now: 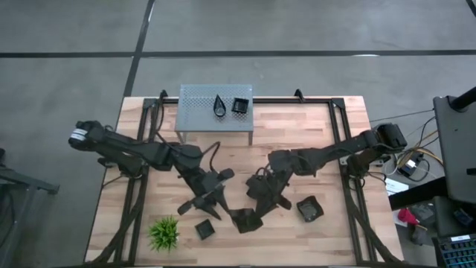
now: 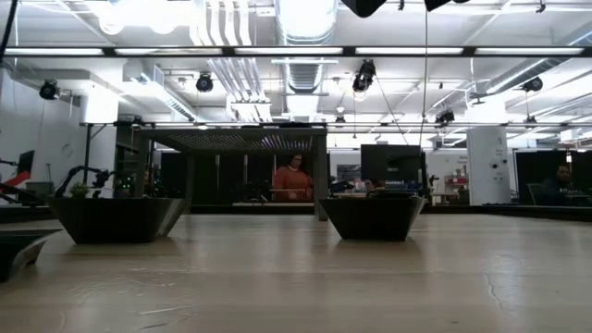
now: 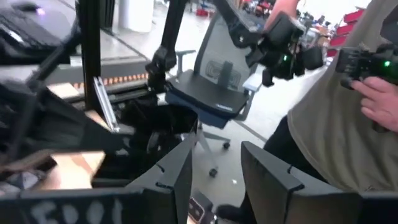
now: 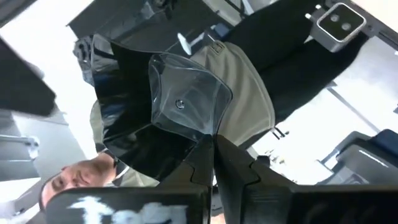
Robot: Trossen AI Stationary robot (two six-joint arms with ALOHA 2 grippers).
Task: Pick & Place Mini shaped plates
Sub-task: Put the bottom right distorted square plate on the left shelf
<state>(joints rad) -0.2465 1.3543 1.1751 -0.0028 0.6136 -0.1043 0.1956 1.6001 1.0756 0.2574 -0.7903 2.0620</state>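
The wooden table [image 1: 297, 138], pale planked butcher block, carries a perforated grey metal shelf [image 1: 197, 112] at its far edge, and on that shelf sit a glossy black teardrop plate [image 1: 221, 106] and a small square plate [image 1: 241, 106] with raised rims, just beside each other. Two dark jointed arms reach in toward the table's near middle. The left gripper [image 3: 214, 177] hangs near the table's near edge with its angular, matte black fingers [image 3: 177, 171] spread apart and nothing between them. The right gripper [image 4: 213, 163], just beside it, is clenched on the rim of a shiny black square plate [image 4: 168, 121], whose flared, mirror-smooth walls reflect the room. Another square plate [image 1: 309, 209] rests on the wood to the right of that gripper, and a smaller square one [image 1: 204, 230] lies near the front edge, just beside a spiky green plant [image 1: 164, 233]. From table height, two of the dishes show as dark flared trapezoids on the grain.
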